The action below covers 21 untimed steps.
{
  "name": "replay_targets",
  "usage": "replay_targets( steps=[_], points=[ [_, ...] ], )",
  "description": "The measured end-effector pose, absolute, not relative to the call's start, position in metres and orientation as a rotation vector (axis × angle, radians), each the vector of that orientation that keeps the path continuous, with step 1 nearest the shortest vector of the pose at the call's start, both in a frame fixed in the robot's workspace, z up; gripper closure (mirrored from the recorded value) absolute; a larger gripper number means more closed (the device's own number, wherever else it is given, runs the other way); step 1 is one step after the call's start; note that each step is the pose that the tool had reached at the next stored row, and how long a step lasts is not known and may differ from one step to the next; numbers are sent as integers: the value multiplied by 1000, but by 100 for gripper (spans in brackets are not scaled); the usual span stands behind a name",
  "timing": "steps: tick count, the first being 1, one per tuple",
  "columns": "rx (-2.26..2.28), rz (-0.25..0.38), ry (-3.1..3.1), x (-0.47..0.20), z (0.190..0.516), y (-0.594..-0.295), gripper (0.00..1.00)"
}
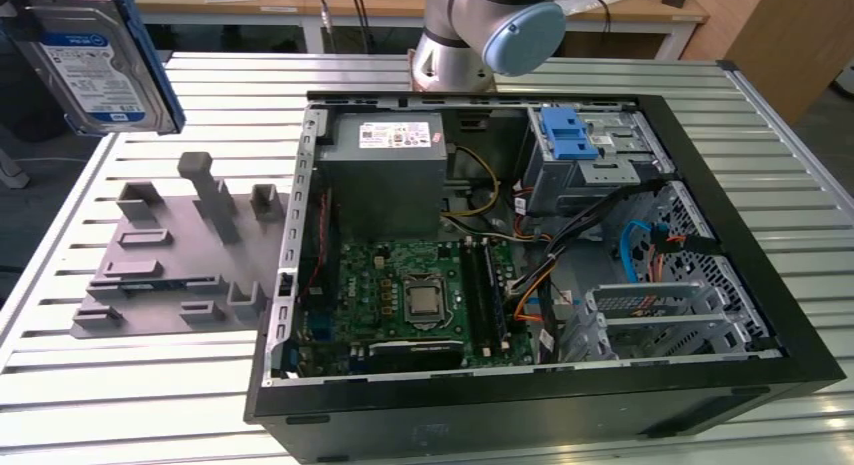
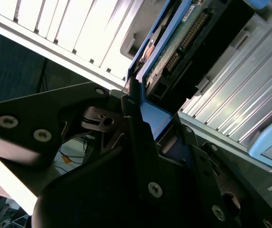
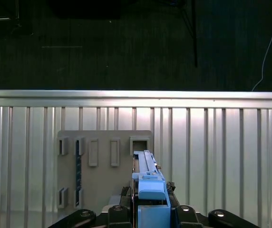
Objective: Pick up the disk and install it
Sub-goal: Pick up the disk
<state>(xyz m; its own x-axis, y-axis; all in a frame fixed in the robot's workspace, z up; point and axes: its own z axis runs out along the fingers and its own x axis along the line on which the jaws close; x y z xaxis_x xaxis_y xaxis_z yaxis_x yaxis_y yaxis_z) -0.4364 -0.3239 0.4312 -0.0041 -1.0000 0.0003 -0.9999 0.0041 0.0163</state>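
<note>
Above fixture (image 1: 174, 255), disk (image 1: 96, 65) hung clear, gripper (image 3: 151, 209) clamped on its blue frame. Pick done; install in case (image 1: 534, 410) pending.

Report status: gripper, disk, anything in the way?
Gripper shut on disk, by its blue frame. Disk in the air, clear of grey holder, outside computer case. Case open on top; cables inside.

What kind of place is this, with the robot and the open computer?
Most likely a robot lab or workshop. A robot arm stands by an open computer case on a slatted metal table, its gripper holds a disk, and desks stand behind.
</note>
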Motion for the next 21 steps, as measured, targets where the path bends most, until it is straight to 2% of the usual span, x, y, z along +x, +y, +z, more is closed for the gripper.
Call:
replay_targets(
  steps=[21],
  points=[
    [2210, -18, -2216, -436, 439, -324, 64]
  ],
)
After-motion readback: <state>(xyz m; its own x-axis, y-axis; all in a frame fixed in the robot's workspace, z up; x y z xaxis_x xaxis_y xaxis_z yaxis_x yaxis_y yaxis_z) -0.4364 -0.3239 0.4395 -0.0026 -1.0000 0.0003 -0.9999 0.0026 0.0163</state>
